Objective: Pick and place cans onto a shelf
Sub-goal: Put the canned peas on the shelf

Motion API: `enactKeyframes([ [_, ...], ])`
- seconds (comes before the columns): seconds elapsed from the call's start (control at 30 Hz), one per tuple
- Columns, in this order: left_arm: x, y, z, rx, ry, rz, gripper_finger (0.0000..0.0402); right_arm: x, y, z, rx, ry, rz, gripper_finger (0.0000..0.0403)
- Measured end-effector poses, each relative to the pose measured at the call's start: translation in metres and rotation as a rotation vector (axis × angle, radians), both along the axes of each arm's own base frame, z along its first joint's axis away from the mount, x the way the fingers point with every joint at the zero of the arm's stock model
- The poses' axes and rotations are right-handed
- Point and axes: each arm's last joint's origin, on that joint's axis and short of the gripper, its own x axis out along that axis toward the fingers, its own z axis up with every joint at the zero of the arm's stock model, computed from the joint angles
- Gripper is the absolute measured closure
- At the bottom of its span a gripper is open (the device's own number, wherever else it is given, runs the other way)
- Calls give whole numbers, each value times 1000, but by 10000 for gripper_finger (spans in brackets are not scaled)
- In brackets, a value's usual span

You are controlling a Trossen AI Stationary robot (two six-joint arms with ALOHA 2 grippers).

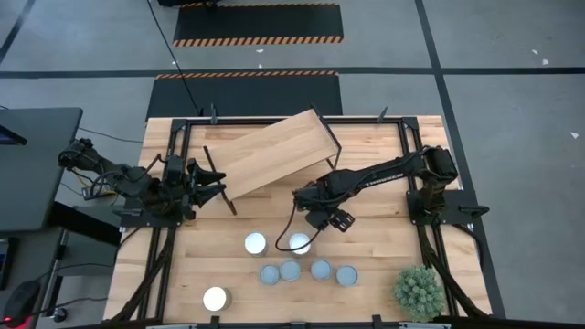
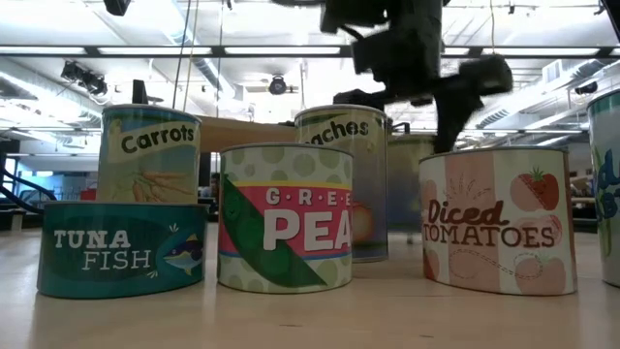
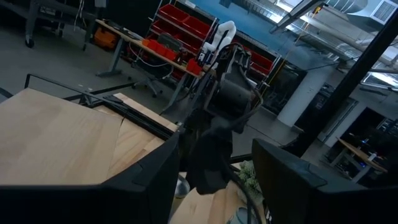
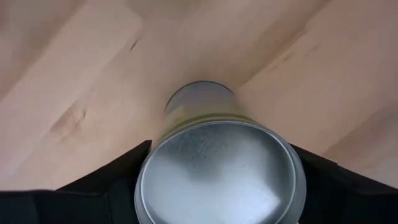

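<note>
My right gripper (image 1: pixel 318 219) is low over the table's middle, shut on a silver-topped can (image 4: pixel 217 168) that it hides in the high view. In the low view this can (image 2: pixel 407 184) stands behind the peaches can (image 2: pixel 339 184). Three white-topped cans (image 1: pixel 255 243) (image 1: pixel 299 243) (image 1: pixel 215 298) and several blue-grey-topped cans (image 1: pixel 307 271) stand on their bases on the near half of the table. The tilted wooden shelf (image 1: pixel 274 151) stands on thin black legs at the far middle and is bare. My left gripper (image 1: pixel 215 183) is open and empty beside the shelf's left end. My right gripper pinches the can between its two fingers, one on each side of the can's wall just below the top rim (image 4: pixel 144 163); no gap shows between finger and can. The fingers come from above, pointing down. The can is upright, its base (image 4: pixel 199 87) on the table.
A green spiky potted plant (image 1: pixel 419 291) stands at the near right corner. The peaches can is close on the near side of my right gripper. The row of blue-grey cans lies nearer still. Black frame rails (image 1: pixel 430 228) run along both table sides.
</note>
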Motion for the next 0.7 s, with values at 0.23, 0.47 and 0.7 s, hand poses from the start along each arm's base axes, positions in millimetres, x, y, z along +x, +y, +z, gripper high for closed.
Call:
enactKeyframes([
  [0.23,0,0,0,-3,0,0,193,5,-27,44,13,0,-139,89],
  [0.47,0,1,0,-28,-7,43,193,4,-59,99,24,-66,-269,88],
  [0.7,0,4,8,-36,-28,83,193,-3,-78,142,30,-165,-343,88],
])
